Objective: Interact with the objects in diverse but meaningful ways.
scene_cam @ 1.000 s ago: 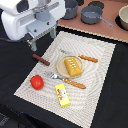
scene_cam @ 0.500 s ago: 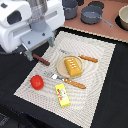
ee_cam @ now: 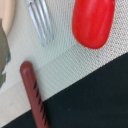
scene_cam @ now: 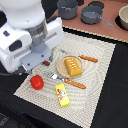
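A red tomato [scene_cam: 36, 82] lies near the exterior view's left edge of the striped mat [scene_cam: 95, 85]; it fills a corner of the wrist view [ee_cam: 94, 22]. The dark-brown sausage [ee_cam: 34, 97] lies close by on the mat, and only its tip [scene_cam: 46, 63] peeks out under the arm. An orange-yellow bread block [scene_cam: 73, 66] rests on a round wooden plate [scene_cam: 61, 68]. A flat yellow packet [scene_cam: 62, 95] lies nearer the mat's front. The arm's white housing [scene_cam: 30, 37] hangs over the sausage and tomato. My gripper's fingers barely show in the exterior view.
A wooden-handled fork [scene_cam: 69, 81] lies between plate and packet, its tines [ee_cam: 41, 20] near the tomato. A knife [scene_cam: 88, 59] lies beyond the plate. Two grey pots [scene_cam: 67, 7] [scene_cam: 92, 14] stand at the back. Black tabletop [ee_cam: 95, 95] borders the mat.
The arm has moved nearer the exterior view's camera, now covering more of the mat's left side. The toy foods have not moved.
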